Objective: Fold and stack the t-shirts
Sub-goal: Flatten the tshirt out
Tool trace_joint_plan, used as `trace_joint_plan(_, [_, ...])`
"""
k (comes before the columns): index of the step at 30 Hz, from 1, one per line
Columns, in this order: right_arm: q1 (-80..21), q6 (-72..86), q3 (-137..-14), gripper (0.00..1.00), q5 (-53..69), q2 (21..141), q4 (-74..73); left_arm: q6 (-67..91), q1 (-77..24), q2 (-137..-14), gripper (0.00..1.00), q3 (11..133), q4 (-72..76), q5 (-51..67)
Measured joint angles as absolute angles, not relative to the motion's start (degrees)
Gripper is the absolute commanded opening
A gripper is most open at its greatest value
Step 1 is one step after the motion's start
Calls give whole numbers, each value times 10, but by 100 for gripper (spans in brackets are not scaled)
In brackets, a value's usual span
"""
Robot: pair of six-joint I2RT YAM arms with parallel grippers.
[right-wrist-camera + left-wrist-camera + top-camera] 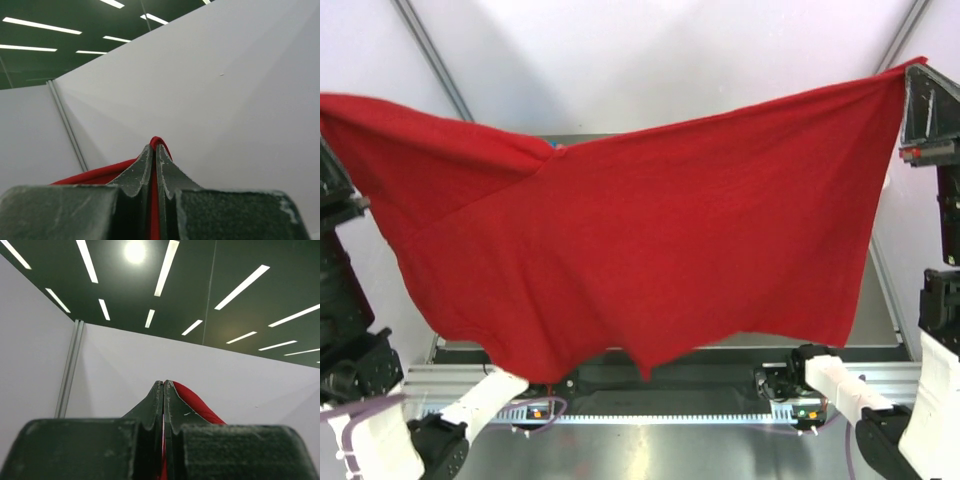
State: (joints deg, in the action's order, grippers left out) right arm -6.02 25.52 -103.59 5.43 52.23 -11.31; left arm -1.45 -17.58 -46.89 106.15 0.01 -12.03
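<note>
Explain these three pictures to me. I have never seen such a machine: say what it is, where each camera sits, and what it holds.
This is a robot: two arms bolted side by side at the near edge of a table. The wide picture comes from a fixed camera above and behind them, with the left arm at the left edge and the right arm at the right. Together they hold up one large dark red cloth t-shirt, spread like a curtain, so whatever lies on the table behind it is hidden. The other two pictures come from a small camera on each wrist, looking along its dark fingers toward ceiling and white walls. In both, the jaws are shut, pinching an edge of the red cloth.
</note>
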Motion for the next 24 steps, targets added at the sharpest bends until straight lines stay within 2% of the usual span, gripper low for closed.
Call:
trace_joint_plan(7, [-60,275,-1036,0,54,593,-87,-54,-194,-552,0,1097,6,-142])
trace_joint_plan(16, [-60,286,-1056,0,53,741,-72,-90,-196,-662,0,1093,23,-157])
trace_joint_plan(24, [-60,281,-1043,0,53,694,-85,-85,-196,-626,0,1082,7,-157])
